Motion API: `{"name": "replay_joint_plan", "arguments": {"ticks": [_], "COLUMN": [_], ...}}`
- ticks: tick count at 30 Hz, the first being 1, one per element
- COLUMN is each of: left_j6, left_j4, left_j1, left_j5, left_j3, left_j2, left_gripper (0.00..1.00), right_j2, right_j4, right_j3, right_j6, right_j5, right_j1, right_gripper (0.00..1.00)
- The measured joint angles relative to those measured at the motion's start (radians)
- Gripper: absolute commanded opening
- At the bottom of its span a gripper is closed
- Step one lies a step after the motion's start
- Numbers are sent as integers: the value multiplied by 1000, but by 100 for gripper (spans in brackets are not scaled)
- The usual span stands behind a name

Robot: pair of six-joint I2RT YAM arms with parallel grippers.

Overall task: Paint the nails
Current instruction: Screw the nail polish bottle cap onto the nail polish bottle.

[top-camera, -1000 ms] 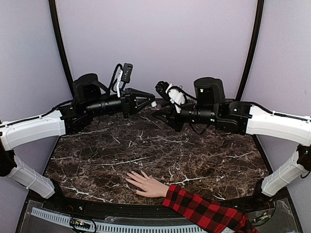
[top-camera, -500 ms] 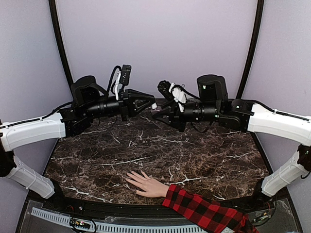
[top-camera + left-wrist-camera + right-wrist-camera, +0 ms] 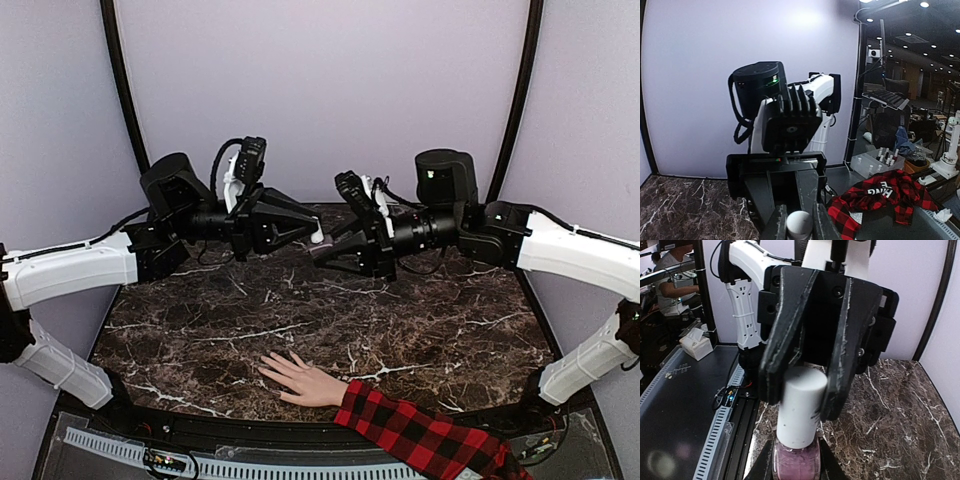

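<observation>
Two robot arms meet in mid-air above and beyond a pale mannequin hand (image 3: 310,382), on its far side, toward the back wall. The left fingers (image 3: 785,350) are clenched on the white cap (image 3: 801,407) of a polish bottle (image 3: 796,460). The right fingers (image 3: 342,256) grasp the bottle's glass body, which shows pinkish-purple polish. Cap and bottle are joined, held well clear of the hand.

The nails (image 3: 266,366) sit at the tips of the hand's spread digits and are too small in the overhead view to make out singly. They are well apart from both pairs of fingers, lower and nearer the arm bases.

The hand lies flat, palm down, on the dark marbled surface (image 3: 200,310) close to its near edge. Its long axis runs from the red-and-black plaid sleeve (image 3: 420,430) at its right to the fingertips at its left. The tips point left and slightly away from the bases.
</observation>
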Motion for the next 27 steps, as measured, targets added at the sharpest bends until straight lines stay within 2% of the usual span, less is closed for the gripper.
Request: {"name": "replay_joint_plan", "arguments": {"ticks": [5, 7, 10, 14, 21, 27], "left_j6": [0, 0, 0, 4, 45, 90], "left_j4": [25, 29, 30, -3, -148, -222], "left_j1": [-5, -6, -7, 0, 23, 25], "left_j5": [87, 98, 98, 75, -89, -247], "left_j3": [6, 6, 6, 4, -5, -5], "left_j2": [16, 17, 15, 1, -77, -174], "left_gripper": [0, 5, 21, 34, 51, 56], "right_j2": [0, 0, 0, 0, -2, -2], "right_j4": [-20, -23, -24, -9, 24, 23], "right_j3": [1, 1, 1, 1, 2, 2], "right_j6": [-5, -8, -10, -13, -19, -9], "right_j5": [-79, -93, -96, -81, 4, 113], "right_j1": [0, 0, 0, 0, 0, 0], "right_gripper": [0, 0, 0, 0, 0, 0]}}
